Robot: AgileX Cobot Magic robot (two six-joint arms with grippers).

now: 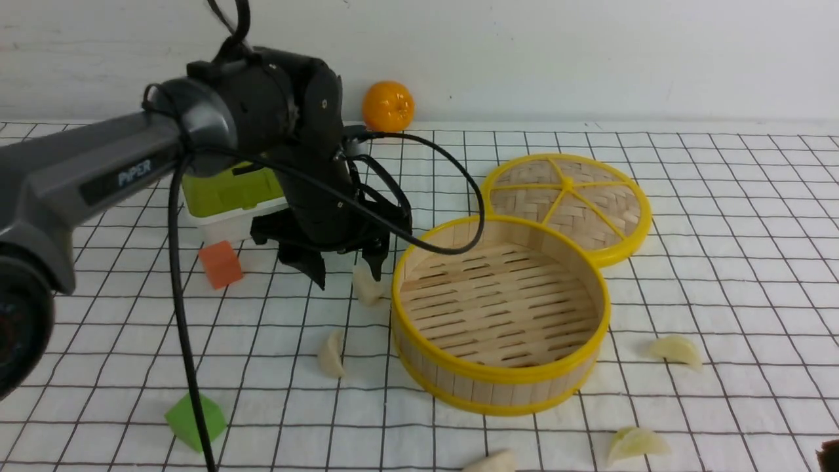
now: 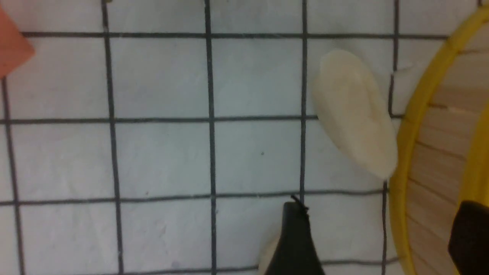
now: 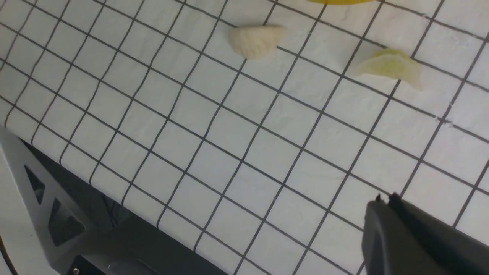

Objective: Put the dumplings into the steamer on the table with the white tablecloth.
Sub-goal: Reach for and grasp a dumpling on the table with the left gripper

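The left gripper hangs at the middle left of the frame, jaws spread wide and holding nothing. Under it one dumpling lies on the cloth, just beside the left rim of the steamer, which stands in the centre. The other dumplings lie on the cloth around the steamer: one at lower left, one at right, and two at the bottom edge. In the right wrist view the right gripper is at lower right, jaws pressed together.
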